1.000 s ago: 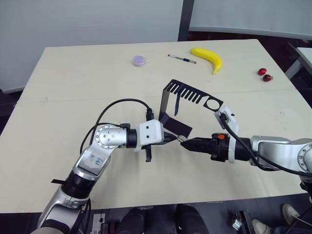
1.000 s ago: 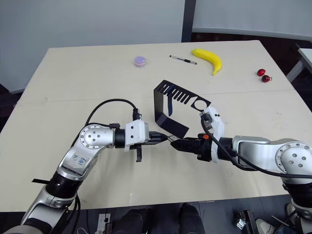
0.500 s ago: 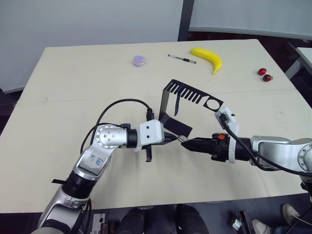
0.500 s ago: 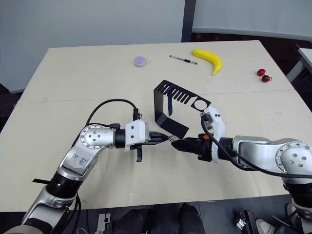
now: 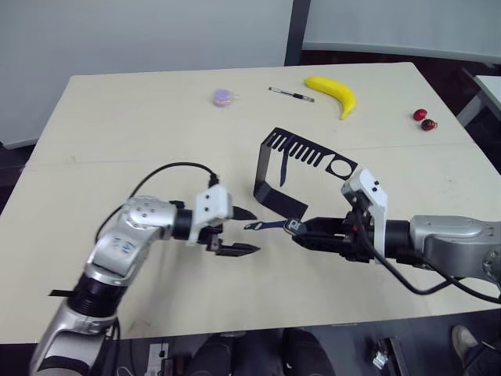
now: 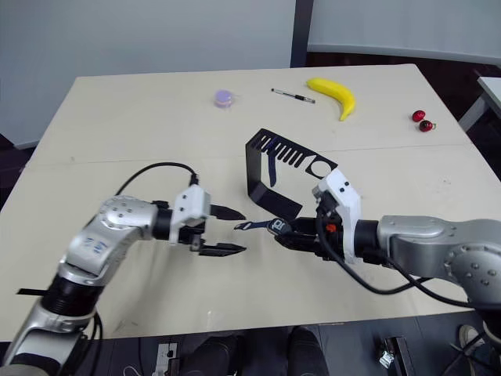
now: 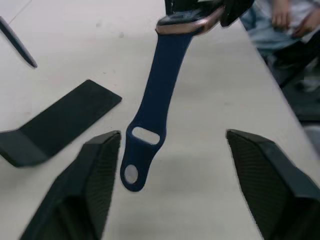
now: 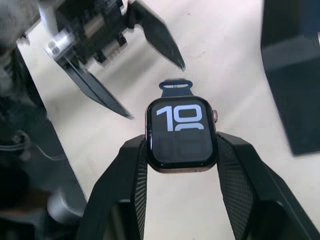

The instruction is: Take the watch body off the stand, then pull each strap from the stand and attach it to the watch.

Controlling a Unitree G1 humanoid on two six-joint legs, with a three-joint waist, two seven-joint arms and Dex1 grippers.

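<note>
The table is carrying everything, with the black stand sitting near its middle; one dark blue strap is hanging from the stand's slotted top. Toward the far edge a banana, a pen, a small purple lid and two cherries are lying well apart from the stand.

The right gripper is clamping the watch body between its two fingers, just in front of the stand's foot. A second strap is sticking out from the watch body toward the left gripper, joined to the case at one end. The left gripper is gaping wide, its fingers apart on either side of the strap's free end and touching nothing.

The right wrist view is showing the watch face with white numerals and a pale gold rim. The left wrist view is showing the strap's slot and round hole near its tip, and the stand's flat foot lying beside it.
</note>
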